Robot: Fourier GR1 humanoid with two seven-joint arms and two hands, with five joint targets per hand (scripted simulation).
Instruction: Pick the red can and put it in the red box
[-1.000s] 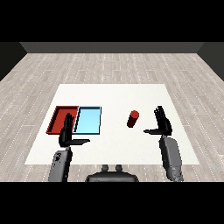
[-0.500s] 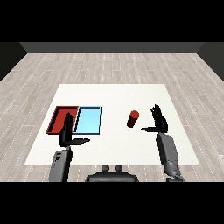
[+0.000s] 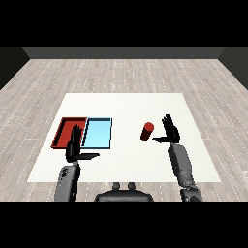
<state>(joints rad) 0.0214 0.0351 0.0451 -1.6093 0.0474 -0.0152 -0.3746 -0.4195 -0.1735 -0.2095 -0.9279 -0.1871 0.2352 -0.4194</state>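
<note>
The red can (image 3: 147, 131) stands upright on the white table (image 3: 126, 111), right of the trays. My right hand (image 3: 169, 131) is just to its right, fingers straight and thumb pointing toward the can, not touching it. The red tray (image 3: 64, 131) lies at the left, with the light blue tray (image 3: 98, 133) beside it on the right. My left hand (image 3: 74, 147) hovers at the red tray's near edge, fingers straight up and thumb out, holding nothing.
Both trays hold nothing. Bare table surface lies between the light blue tray and the can. The table's right edge (image 3: 202, 135) is a short way beyond my right hand. A grey wood floor surrounds the table.
My right hand has shifted left, closer to the red can. The left hand and the can have stayed where they were.
</note>
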